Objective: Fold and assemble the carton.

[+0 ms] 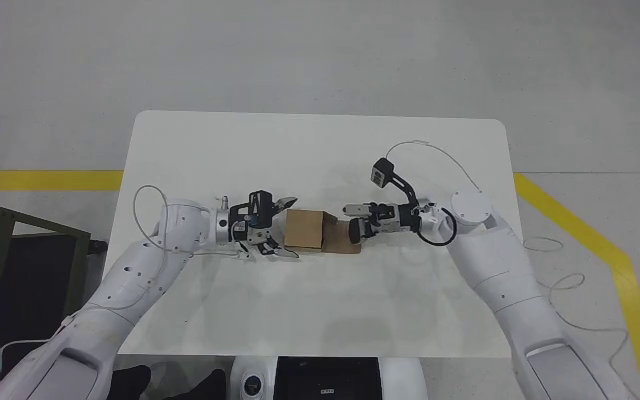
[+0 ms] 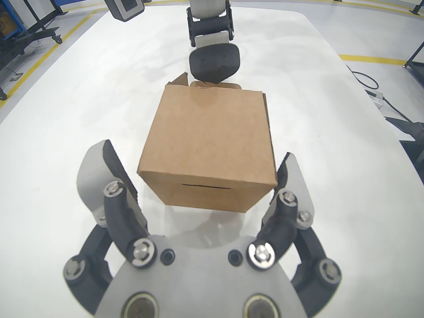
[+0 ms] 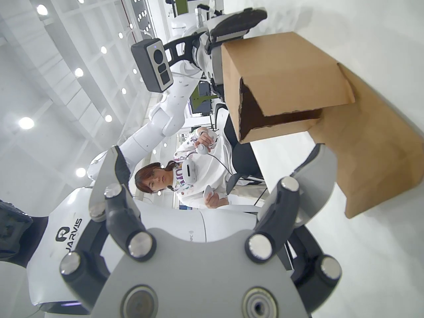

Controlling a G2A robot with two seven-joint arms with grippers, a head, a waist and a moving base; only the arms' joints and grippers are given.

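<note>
- Your left gripper (image 2: 198,153) sits wide open, straddling the carton (image 2: 208,140).
- Your right gripper (image 3: 217,148): open too, by the flap (image 3: 371,153).
- Its length runs gripper to gripper.

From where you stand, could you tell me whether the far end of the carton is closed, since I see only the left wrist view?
Observer: No, the carton is open at that end, and I can see into it.
Operator: Thank you. Where is its long flap, please?
Observer: The long flap lies out on the table, pointing towards the right pincer.
Operator: Is that pincer open?
Observer: Yes. Its fingers are spread wide and hold nothing.
</note>
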